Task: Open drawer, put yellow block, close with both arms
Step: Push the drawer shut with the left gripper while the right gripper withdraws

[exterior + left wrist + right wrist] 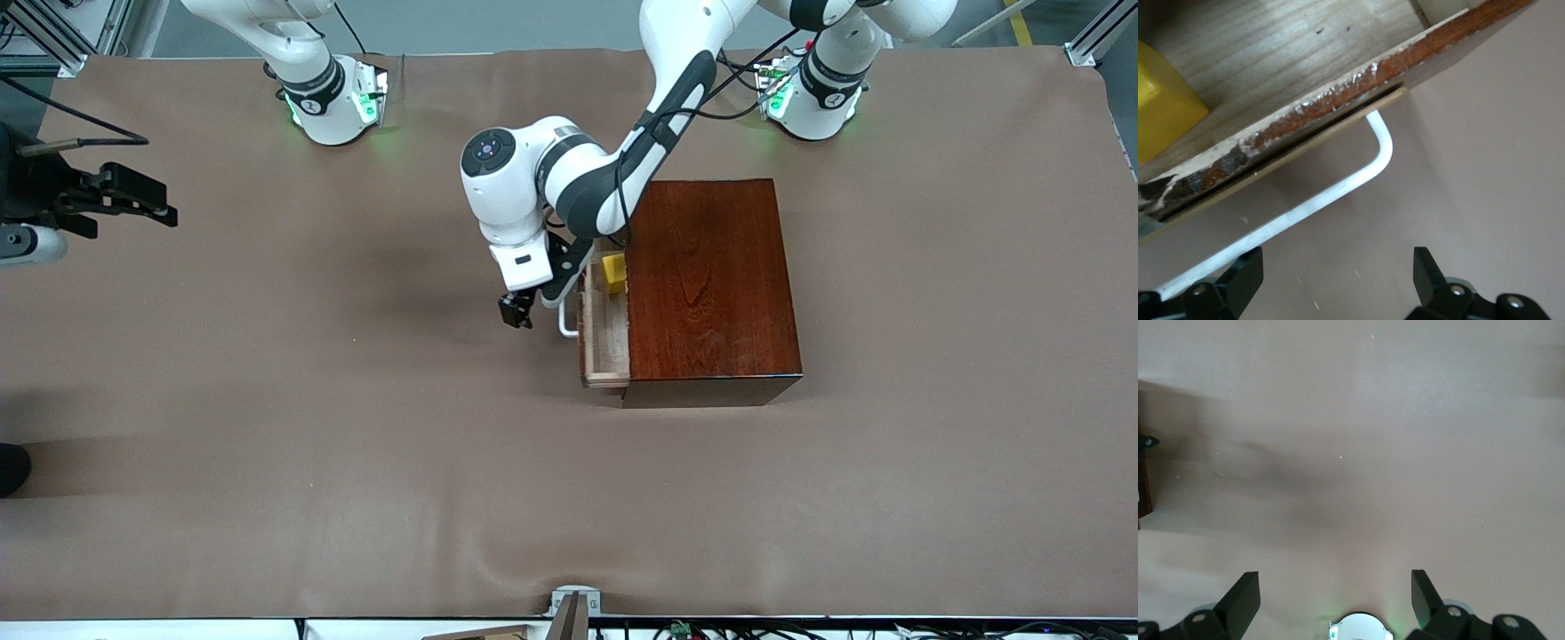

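The dark reddish-brown box [716,284] stands mid-table. Its pale wood drawer [606,342] is pulled partly out toward the right arm's end. The yellow block [613,273] lies inside the drawer and also shows in the left wrist view [1158,107]. The white handle [566,325] sticks out from the drawer front; in the left wrist view the handle [1381,143] runs behind one fingertip [1245,273]. My left gripper [516,313] [1338,280] is open and empty, low in front of the drawer beside the handle. My right gripper [156,203] [1336,600] is open and empty, waiting over the right arm's end of the table.
Brown cloth [356,427] covers the whole table. The right arm's green-lit base [338,102] and the left arm's base [813,98] stand along the edge farthest from the front camera. The left arm's elbow [507,178] hangs over the table beside the box.
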Controlling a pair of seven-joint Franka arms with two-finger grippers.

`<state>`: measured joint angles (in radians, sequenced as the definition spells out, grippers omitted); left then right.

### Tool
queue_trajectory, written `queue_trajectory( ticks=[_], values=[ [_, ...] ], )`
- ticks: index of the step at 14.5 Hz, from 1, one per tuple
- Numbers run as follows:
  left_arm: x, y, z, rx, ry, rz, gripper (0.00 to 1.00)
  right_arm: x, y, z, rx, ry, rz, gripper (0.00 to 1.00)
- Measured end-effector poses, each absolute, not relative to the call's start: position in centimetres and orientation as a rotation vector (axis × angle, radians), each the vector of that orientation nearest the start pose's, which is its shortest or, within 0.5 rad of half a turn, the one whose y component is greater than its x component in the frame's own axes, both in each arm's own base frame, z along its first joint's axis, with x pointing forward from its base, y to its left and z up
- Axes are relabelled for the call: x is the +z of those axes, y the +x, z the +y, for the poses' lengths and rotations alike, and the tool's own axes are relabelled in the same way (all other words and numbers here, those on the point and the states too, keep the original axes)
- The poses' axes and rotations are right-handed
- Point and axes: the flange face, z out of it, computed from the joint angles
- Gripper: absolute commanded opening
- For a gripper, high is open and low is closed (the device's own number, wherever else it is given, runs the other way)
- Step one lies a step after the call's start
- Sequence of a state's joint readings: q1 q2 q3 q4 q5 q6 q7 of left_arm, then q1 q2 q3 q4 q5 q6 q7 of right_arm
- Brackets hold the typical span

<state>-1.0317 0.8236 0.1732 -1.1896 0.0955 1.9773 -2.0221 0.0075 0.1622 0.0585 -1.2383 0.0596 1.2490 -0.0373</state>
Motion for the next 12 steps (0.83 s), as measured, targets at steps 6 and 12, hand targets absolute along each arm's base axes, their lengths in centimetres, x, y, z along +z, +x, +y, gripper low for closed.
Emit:
queue_trajectory(
  ticks=[6, 12],
  values=[
    [28.8, 47.9, -56.7, -0.319, -2.515, -1.555, 1.00, 64.8, 54.4, 5.0, 0.156, -3.072, -0.211, 1.00],
    [28.5, 48.3, -55.4, -0.306, -2.453, -1.551, 1.00, 64.8, 53.8, 4.6, 0.155, -3.076, -0.207, 1.00]
  ],
)
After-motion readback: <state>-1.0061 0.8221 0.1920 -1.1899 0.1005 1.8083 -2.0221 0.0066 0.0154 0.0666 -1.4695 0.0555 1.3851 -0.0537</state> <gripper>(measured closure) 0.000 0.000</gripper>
